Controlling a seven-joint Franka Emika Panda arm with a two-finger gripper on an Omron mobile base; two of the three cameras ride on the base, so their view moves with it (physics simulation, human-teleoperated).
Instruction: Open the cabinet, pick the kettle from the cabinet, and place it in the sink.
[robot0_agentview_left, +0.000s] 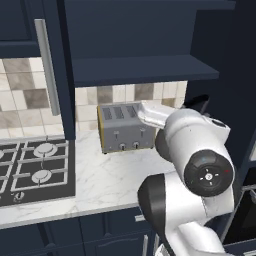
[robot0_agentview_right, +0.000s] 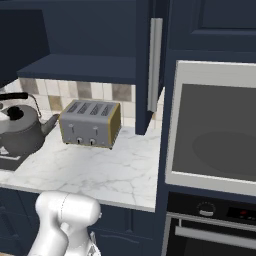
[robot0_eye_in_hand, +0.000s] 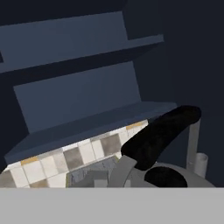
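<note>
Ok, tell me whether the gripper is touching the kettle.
Cannot tell. The hand view has the kettle close up, its black handle right ahead, but neither a contact nor a gap is plain there.

A small squat grey metal kettle (robot0_agentview_right: 22, 131) with a black arched handle and black lid knob sits at the left edge, spout toward a boxy four-slot silver toaster (robot0_agentview_right: 90, 123) standing near it on the white marble table (robot0_agentview_right: 100, 175). Above, the dark navy wall cabinet (robot0_agentview_right: 80, 67) stands open, its door (robot0_agentview_right: 145, 65) edge-on with a long silver bar handle (robot0_agentview_right: 155, 65). A built-in oven (robot0_agentview_right: 215, 130) fills the right.
</note>
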